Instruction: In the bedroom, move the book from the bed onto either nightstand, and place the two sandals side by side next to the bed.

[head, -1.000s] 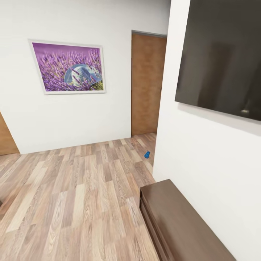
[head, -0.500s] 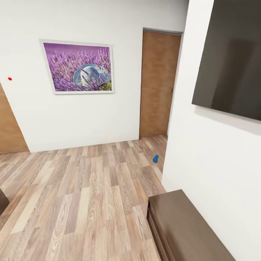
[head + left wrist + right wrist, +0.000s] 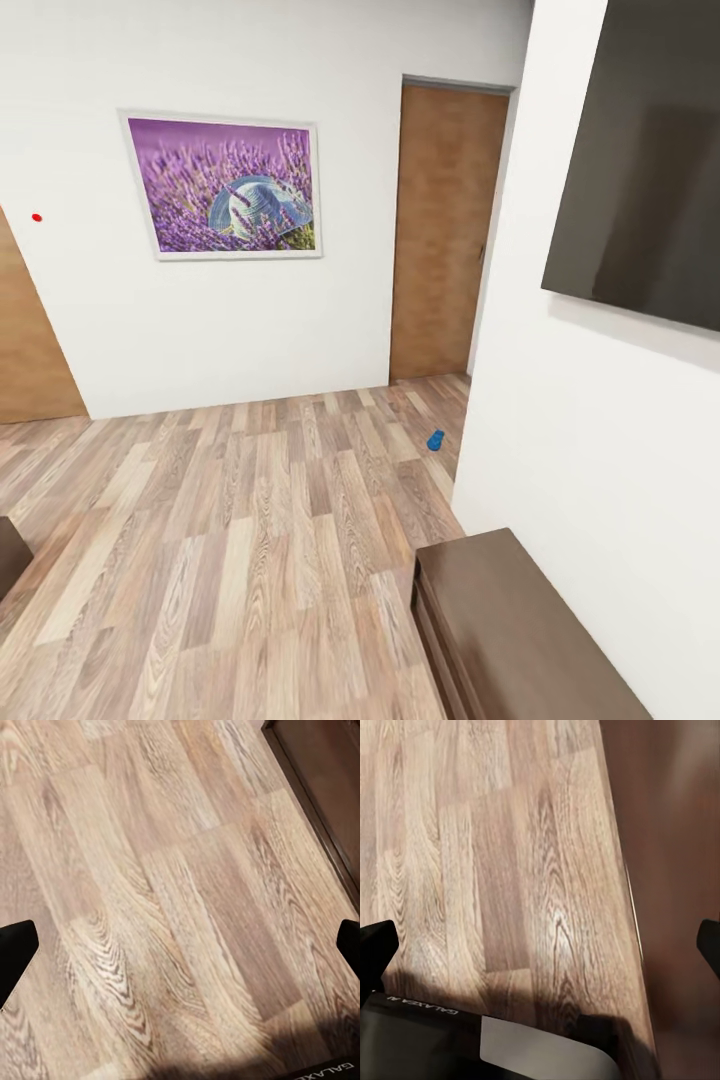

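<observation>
Wood-plank floor [image 3: 230,540] in pale brown spreads across the head view, under white walls. One small bright blue sandal [image 3: 436,440] lies on those planks just beside the corner of the white wall on the right, near the tall brown wooden door [image 3: 447,230]. A framed purple lavender picture [image 3: 228,186] hangs on the far wall, left of that door. A large dark flat screen [image 3: 640,160] is mounted on the right-hand wall, above a long dark-brown glossy bench-like unit [image 3: 510,630] standing against it.

Left wrist view: the left gripper [image 3: 180,949] is spread wide, its two black fingertips [image 3: 15,945] at opposite edges of the frame, holding nothing and hanging over bare planks. A dark-brown unit's edge [image 3: 322,787] runs along one corner.

Right wrist view: the right gripper [image 3: 544,945] is likewise wide apart and holds nothing, over planks beside a dark-brown panel [image 3: 675,870].
</observation>
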